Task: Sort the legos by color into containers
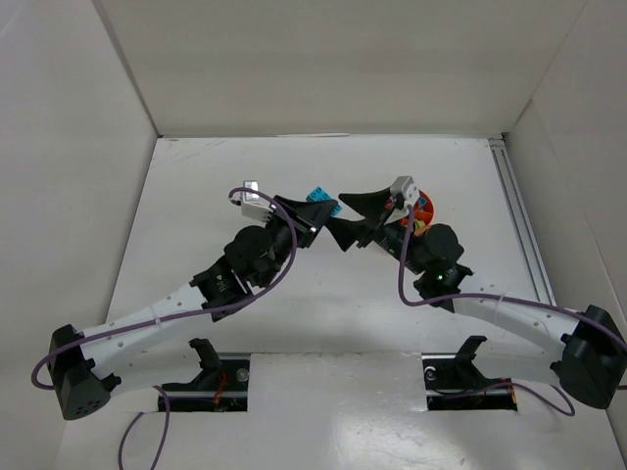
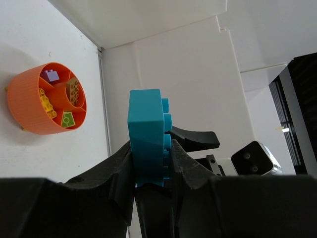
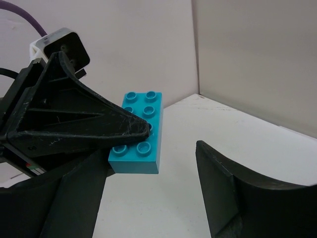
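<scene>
Our left gripper (image 2: 151, 148) clamps the teal brick (image 2: 146, 131) by its two broad faces. Our right gripper (image 1: 349, 219) stands spread wide just right of it. The orange bowl (image 2: 29, 106) sits farther right, with small bricks (image 2: 68, 119) in its compartments.

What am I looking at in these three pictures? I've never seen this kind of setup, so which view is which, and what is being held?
These are two robot arms bolted at the near edge of a white table, each ending in a two-finger gripper. The overhead picture is from a fixed camera above and behind them. The other two come from a camera on each wrist, looking past that arm's own fingers. The left gripper is shut on a teal brick, seemingly held above the table. The right gripper is open, facing the brick from close by without touching it. Beside the right arm sits a round orange bowl with dividers. Small bricks, purple, yellow, tan and lime, lie in its compartments.
</scene>
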`<state>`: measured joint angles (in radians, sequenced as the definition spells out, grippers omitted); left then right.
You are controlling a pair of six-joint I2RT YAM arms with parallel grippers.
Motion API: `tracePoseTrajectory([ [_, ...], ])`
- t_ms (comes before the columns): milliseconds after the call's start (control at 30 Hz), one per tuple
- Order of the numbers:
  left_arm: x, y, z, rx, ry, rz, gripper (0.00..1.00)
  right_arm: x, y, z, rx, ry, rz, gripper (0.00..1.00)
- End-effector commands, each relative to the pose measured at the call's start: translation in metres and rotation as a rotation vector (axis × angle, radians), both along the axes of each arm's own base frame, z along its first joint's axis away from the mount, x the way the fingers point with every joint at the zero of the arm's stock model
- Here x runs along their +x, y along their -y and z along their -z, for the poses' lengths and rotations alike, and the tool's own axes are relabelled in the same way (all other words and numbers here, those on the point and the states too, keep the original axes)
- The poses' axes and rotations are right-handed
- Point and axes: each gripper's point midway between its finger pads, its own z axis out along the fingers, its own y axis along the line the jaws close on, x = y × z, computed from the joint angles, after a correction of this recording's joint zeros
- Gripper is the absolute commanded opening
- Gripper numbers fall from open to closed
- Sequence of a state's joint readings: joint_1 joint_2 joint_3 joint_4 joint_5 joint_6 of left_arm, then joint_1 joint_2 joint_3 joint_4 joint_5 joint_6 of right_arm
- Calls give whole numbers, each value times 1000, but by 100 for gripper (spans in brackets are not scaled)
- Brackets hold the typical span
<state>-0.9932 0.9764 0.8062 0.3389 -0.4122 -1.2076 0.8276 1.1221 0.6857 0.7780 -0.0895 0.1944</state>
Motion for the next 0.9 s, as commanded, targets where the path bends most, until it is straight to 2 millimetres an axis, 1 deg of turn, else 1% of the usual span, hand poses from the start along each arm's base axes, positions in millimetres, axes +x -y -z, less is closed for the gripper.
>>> tracePoseTrajectory([
  [0, -19, 14, -2, -5, 21, 93, 0, -4, 3, -44, 143, 67, 8, 75],
  [33, -19, 14, -2, -5, 21, 93, 0, -3, 6, -47, 155, 70, 20, 73],
  [67, -20, 15, -2, -5, 22, 102, 0, 1, 4, -44, 161, 55, 25, 71],
  [100, -21, 15, -6, -12, 27, 102, 0, 3, 1, -39, 156, 39, 22, 64],
  [133, -22, 16, -6, -12, 27, 112, 0, 2, 2, -43, 168, 50, 21, 61],
  [167, -22, 16, -6, -12, 27, 112, 0, 3, 0, -41, 170, 51, 21, 57],
  [200, -22, 16, -6, -5, 32, 111, 0, 4, 2, -43, 179, 54, 29, 47],
  [267, -22, 16, -4, 3, 27, 111, 0, 4, 2, -43, 179, 54, 29, 38],
  [300, -22, 16, -2, 11, 22, 111, 0, 5, 2, -39, 167, 55, 33, 32],
  [333, -23, 13, -3, 9, 23, 111, 2, 5, 5, -42, 168, 68, 49, 28],
  [367, -23, 13, -3, 9, 23, 111, 6, 5, 5, -42, 168, 68, 49, 26],
  [400, -22, 12, -1, 17, 17, 101, 10, 5, 6, -36, 141, 61, 55, 24],
  [433, -23, 10, -4, 9, 22, 101, 10, 5, 7, -35, 125, 68, 62, 18],
  [467, -23, 10, 0, 21, 15, 101, 11, 3, 10, -36, 115, 73, 67, 16],
  [500, -21, 8, -3, 20, 14, 87, 14, 3, 11, -34, 96, 75, 73, 15],
  [533, -21, 8, -2, 28, 19, 87, 17, 4, 11, -26, 58, 59, 77, 14],
  [567, -21, 8, 0, 36, 14, 87, 20, 1, 15, -29, 44, 73, 85, 12],
  [600, -20, 7, 2, 43, 9, 78, 35, 0, 17, -29, 39, 69, 85, 12],
  [633, -20, 7, 3, 56, 17, 78, 41, -1, 18, -20, 10, 57, 88, 12],
  [667, -20, 7, -2, 49, 22, 77, 47, 0, 21, -19, 3, 45, 99, 11],
  [700, -20, 7, -3, 51, 21, 77, 56, -2, 25, -20, -4, 46, 112, 11],
  [733, -20, 7, -3, 51, 21, 77, 68, -1, 28, -17, -15, 32, 124, 10],
  [767, -20, 6, 0, 70, 20, 77, 73, 1, 30, -8, -44, 3, 137, 10],
  [833, -20, 6, 0, 70, 20, 77, 87, 2, 32, -4, -83, -5, 152, 8],
  [867, -20, 6, 4, 82, 12, 78, 100, 7, 35, 3, -112, -31, 172, 8],
])
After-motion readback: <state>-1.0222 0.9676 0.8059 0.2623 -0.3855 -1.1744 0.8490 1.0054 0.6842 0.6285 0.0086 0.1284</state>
